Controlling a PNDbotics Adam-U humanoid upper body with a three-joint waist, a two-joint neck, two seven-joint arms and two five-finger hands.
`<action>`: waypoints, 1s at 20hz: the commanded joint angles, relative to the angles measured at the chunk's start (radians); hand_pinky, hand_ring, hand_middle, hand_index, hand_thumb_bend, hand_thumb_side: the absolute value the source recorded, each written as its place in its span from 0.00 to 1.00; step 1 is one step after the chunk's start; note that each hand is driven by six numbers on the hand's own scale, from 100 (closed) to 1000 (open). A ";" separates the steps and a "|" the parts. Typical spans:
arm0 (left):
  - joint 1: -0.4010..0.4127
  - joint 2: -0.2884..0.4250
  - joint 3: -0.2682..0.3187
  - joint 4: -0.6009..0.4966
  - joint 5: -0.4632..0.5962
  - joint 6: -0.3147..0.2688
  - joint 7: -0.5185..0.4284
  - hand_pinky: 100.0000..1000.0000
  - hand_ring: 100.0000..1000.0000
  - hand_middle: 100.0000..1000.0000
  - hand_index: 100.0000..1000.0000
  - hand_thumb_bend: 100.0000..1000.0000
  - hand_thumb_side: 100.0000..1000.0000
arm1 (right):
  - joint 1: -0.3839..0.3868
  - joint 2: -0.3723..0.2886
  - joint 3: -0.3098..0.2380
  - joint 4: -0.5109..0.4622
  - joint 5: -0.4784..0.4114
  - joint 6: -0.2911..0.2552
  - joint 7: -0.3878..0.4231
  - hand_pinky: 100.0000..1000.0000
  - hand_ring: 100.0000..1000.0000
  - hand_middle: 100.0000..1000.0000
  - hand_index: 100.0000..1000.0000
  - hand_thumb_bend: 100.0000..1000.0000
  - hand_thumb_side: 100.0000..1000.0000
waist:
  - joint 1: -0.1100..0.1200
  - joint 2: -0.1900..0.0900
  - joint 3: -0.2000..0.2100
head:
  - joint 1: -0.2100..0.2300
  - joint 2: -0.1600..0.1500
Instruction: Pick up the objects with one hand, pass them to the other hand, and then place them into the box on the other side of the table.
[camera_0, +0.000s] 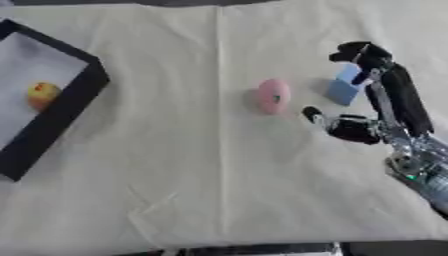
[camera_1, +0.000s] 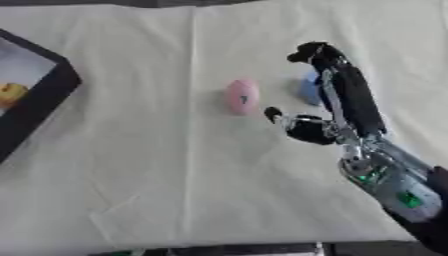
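R hand (camera_0: 378, 95) comes in from the right side, black w/ silver joints, reaching over the tabletop (camera_0: 201, 165). Fingers bent in an open C, tips hooked over to the left, thumb (camera_0: 313, 115) sticking out to the left; released, nothing gripped. The fingers pass over the right side of a blue block (camera_0: 344, 86), partly covering it in the right eye view; can't tell if they touch it. Block stands on the cloth just beside the palm, between fingers and thumb line.

Just left of the thumb tip, close but apart: a pink egg-shaped obj (camera_0: 273, 96) w/ a small dark mark on it, lying on the cloth.

Wrist & forearm (camera_1: 385, 180) run down to the lower right corner, silver w/ green spots.

Tabletop covered by a cream cloth w/ fold creases. Well apart, at the far left edge: a black-walled box (camera_0: 72, 107) w/ pale floor, set askew. Inside it, near the right wall, a small yellow-orange obj (camera_0: 41, 94), shape unclear.

L hand shows in neither view.
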 joint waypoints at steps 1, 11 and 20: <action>-0.001 0.010 0.022 -0.049 0.055 -0.020 0.048 0.87 0.60 0.51 0.71 0.00 0.56 | -0.005 -0.065 -0.074 -0.010 -0.076 0.008 0.015 0.47 0.79 0.79 0.75 0.64 0.04 | -0.014 -0.016 0.000 | -0.012 -0.002; 0.009 -0.018 0.013 -0.148 0.118 -0.015 0.077 0.88 0.60 0.50 0.71 0.00 0.57 | 0.024 -0.205 -0.222 -0.010 -0.312 0.090 0.185 0.50 0.80 0.83 0.78 0.67 0.09 | -0.026 0.003 0.018 | -0.044 -0.002; -0.003 -0.024 0.005 -0.183 0.120 -0.005 0.063 0.88 0.60 0.50 0.71 0.00 0.57 | 0.038 -0.252 -0.258 -0.010 -0.409 0.184 0.216 0.50 0.81 0.82 0.77 0.69 0.11 | -0.034 0.020 0.041 | -0.083 -0.002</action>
